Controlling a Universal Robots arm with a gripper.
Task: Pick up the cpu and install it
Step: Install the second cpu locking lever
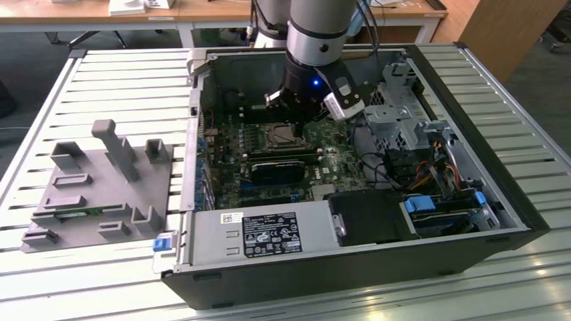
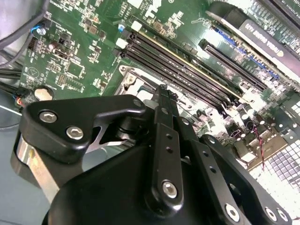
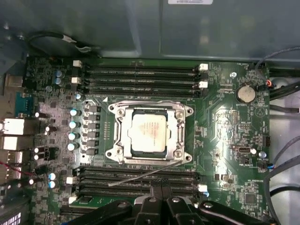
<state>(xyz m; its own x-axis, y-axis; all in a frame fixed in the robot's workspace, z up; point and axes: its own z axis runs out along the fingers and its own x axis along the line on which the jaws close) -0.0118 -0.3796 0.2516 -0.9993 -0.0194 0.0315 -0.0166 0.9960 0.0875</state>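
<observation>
The cpu (image 3: 148, 131) sits flat in the motherboard (image 3: 225, 122) socket, framed by its metal bracket, between two banks of memory slots. The claw (image 3: 161, 190) hovers just above the board, fingers pressed together, holding nothing.

This looks like a robotics lab or workshop — an open computer case (image 1: 357, 167) lies on a slatted metal table (image 1: 125, 87), with wooden desks (image 1: 205, 13) behind it.

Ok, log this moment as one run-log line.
cpu: seated in motherboard socket | gripper: shut, empty, above socket
</observation>
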